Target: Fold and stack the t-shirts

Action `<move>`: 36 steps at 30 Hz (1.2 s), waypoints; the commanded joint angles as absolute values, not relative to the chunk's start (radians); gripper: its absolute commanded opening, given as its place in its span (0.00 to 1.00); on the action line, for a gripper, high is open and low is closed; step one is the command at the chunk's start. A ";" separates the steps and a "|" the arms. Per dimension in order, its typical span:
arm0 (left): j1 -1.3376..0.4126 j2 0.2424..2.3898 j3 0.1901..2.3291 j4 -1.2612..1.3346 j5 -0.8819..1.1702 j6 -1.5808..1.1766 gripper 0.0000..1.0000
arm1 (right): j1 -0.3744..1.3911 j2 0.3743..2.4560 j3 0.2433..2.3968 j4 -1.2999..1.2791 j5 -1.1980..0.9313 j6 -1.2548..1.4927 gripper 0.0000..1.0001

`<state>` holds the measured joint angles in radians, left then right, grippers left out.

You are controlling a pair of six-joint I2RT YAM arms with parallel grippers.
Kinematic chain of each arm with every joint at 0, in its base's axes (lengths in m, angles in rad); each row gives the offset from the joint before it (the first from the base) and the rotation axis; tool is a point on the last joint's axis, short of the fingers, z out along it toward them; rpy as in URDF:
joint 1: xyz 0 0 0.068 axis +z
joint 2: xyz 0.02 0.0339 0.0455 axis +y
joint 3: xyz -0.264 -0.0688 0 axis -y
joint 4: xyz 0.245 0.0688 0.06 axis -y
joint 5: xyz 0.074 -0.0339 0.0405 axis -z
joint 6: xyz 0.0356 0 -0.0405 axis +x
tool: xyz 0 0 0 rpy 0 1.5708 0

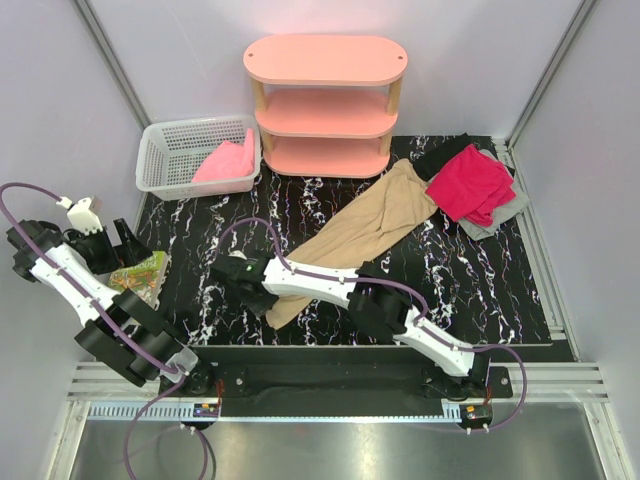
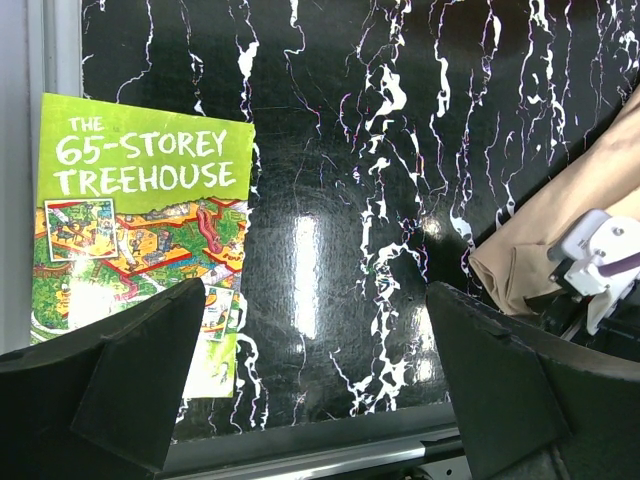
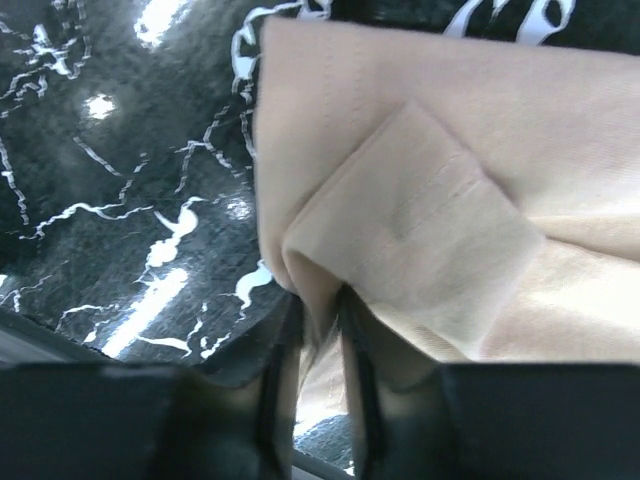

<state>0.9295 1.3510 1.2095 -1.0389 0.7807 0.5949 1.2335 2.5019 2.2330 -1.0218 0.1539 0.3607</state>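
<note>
The tan-beige t-shirt (image 1: pixel 370 225) lies stretched diagonally across the black marble table. Its near-left end is bunched in my right gripper (image 1: pixel 262 298). In the right wrist view, a fold of the tan t-shirt (image 3: pixel 430 180) is pinched between the jaws of the right gripper (image 3: pixel 320 310), which is shut on it. The left gripper (image 1: pixel 115 248) hangs open at the far left, with nothing between its fingers (image 2: pixel 150 370). At back right a magenta-red t-shirt (image 1: pixel 470 182) rests on a grey one (image 1: pixel 500 212), beside a black one (image 1: pixel 455 150). A light pink t-shirt (image 1: pixel 225 163) sits in the basket.
A green picture book (image 1: pixel 140 275) lies under the left gripper, also seen as the book (image 2: pixel 140 230) in the left wrist view. The white mesh basket (image 1: pixel 160 150) stands at back left, and a pink three-tier shelf (image 1: pixel 325 100) at back centre. The table's near edge (image 2: pixel 300 450) is close.
</note>
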 commanded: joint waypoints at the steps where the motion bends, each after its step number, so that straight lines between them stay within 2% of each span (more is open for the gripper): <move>1: 0.939 1.321 1.213 -1.029 0.792 0.632 0.98 | 1.223 2.637 2.149 -1.012 0.081 0.382 0.18; 4: 0.939 1.324 1.215 -1.032 0.790 0.634 0.97 | 1.223 2.640 2.146 -1.012 0.074 0.387 0.00; 15: 0.940 1.341 1.223 -1.032 0.804 0.635 0.97 | 1.279 2.401 2.259 -1.101 0.015 0.360 0.00; 28: 0.940 1.350 1.224 -1.037 0.810 0.641 0.97 | 1.310 2.224 2.342 -1.134 -0.100 0.380 0.00; 33: 0.940 1.355 1.236 -1.037 0.818 0.637 0.96 | 1.283 2.091 2.192 -1.117 -0.064 0.390 0.00; 36: 0.940 1.355 1.238 -1.042 0.822 0.638 0.96 | 1.220 1.976 1.979 -1.022 -0.078 0.417 0.00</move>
<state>0.9333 1.3514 1.2095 -1.0485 0.7826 0.6205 1.2926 2.1319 2.1555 -1.0977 -0.0708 0.3771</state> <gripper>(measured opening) 0.969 0.022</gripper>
